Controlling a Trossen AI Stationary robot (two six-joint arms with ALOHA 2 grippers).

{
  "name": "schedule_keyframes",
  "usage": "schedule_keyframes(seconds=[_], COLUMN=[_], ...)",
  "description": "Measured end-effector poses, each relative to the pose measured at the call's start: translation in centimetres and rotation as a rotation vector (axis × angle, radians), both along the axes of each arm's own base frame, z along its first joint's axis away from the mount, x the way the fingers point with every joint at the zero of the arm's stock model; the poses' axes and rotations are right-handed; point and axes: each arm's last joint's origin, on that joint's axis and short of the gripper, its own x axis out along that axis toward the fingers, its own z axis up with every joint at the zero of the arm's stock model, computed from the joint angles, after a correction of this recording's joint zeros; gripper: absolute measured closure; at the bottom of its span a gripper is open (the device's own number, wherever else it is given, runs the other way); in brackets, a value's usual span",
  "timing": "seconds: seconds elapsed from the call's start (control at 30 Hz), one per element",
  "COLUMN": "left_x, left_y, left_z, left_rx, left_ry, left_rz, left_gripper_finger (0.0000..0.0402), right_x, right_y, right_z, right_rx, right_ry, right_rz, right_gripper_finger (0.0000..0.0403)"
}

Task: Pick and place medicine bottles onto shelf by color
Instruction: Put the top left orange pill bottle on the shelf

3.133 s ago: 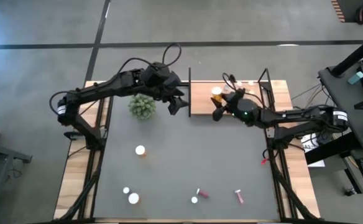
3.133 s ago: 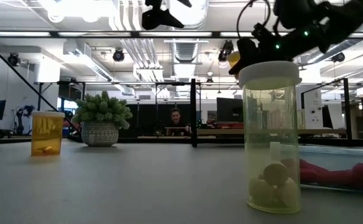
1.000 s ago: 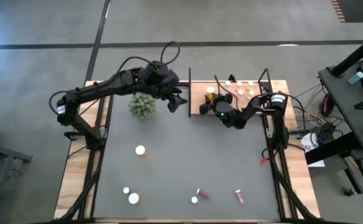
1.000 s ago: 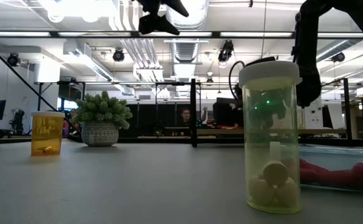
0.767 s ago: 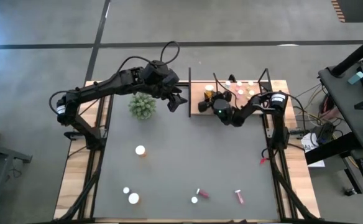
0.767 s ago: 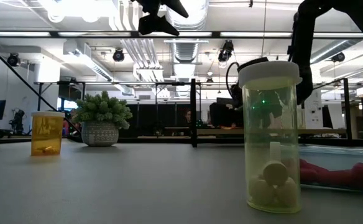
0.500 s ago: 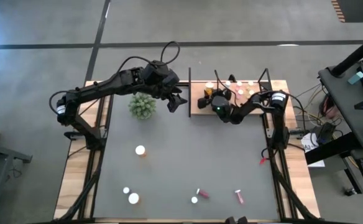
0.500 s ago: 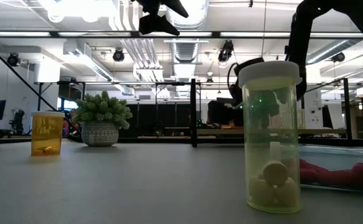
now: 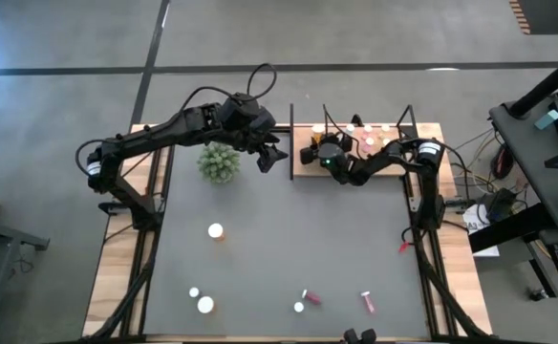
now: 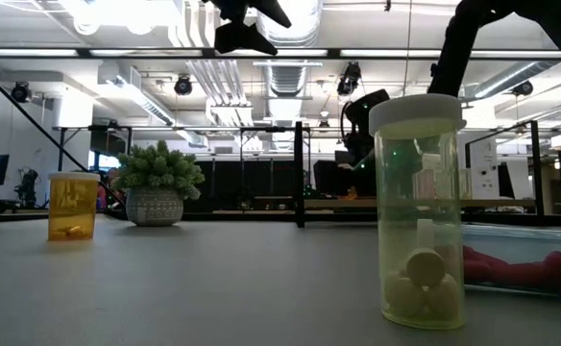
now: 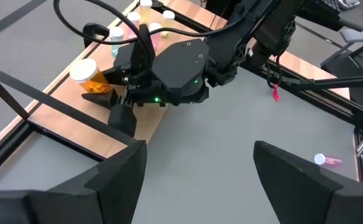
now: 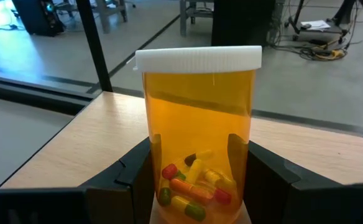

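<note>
**A:** Right wrist view first: your right gripper (image 12: 197, 180) has its two fingers (image 12: 132, 177) clamped on either side of an orange bottle (image 12: 197, 124). The bottle stands upright between them, white cap on top, with coloured capsules lying at its bottom, level with the fingertips. Under and ahead of the fingers is the light-brown board of the shelf (image 12: 82, 143).

**B:** And how does that arm lie, seen from overhead?

**A:** In the high view your right arm reaches in low from the table's right edge and stretches along the shelf (image 9: 305, 169), with the right gripper (image 9: 314, 151) at the shelf's left end. Behind the fingers, further right on the board, stands a small group of white-capped bottles (image 9: 367, 135).

**B:** The left one?

**A:** Your left gripper (image 9: 275, 158) hangs over the table just left of the shelf's black corner rod, its arm bent across from the left edge past the green plant (image 9: 219, 162). In the left wrist view its fingers (image 11: 116, 180) stand well apart with nothing between them, and they point at the right gripper (image 11: 116, 102) and its orange bottle (image 11: 87, 76).

**B:** Anything loose?

**A:** Far from both sets of fingers, an orange bottle (image 9: 216, 231) stands mid-table, and small vials (image 9: 305, 299) lie near the front edge.
</note>
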Motion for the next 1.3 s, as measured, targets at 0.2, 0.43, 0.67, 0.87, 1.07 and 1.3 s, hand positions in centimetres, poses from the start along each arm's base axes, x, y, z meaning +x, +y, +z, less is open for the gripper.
schedule_keyframes(seconds=[0.2, 0.43, 0.67, 0.87, 1.07, 1.3], left_x=[-0.04, -0.04, -0.04, -0.04, -0.04, -0.04], left_y=[-0.01, -0.01, -0.01, -0.01, -0.01, -0.01], left_z=[-0.06, -0.06, -0.06, -0.06, -0.06, -0.06], left_rx=[-0.003, -0.003, -0.003, -0.003, -0.003, -0.003], left_ry=[0.008, 0.008, 0.007, 0.008, 0.007, 0.007], left_rz=[0.0, 0.0, 0.0, 0.0, 0.0, 0.0], left_gripper_finger=[0.0123, 0.0123, 0.0123, 0.0123, 0.0123, 0.0123], right_x=[-0.06, -0.08, -0.36, -0.45, -0.52, -0.52], right_y=[0.02, 0.05, -0.24, -0.33, -0.29, -0.29], right_z=[-0.12, -0.2, -0.3, -0.35, -0.55, -0.57], right_rx=[0.02, 0.018, 0.006, 0.013, 0.024, 0.025], right_ry=[-0.025, -0.004, 0.03, 0.02, 0.037, 0.037], right_rz=[-0.015, -0.01, -0.035, -0.045, -0.043, -0.042], right_gripper_finger=[0.0225, 0.0225, 0.0225, 0.0225, 0.0225, 0.0225])
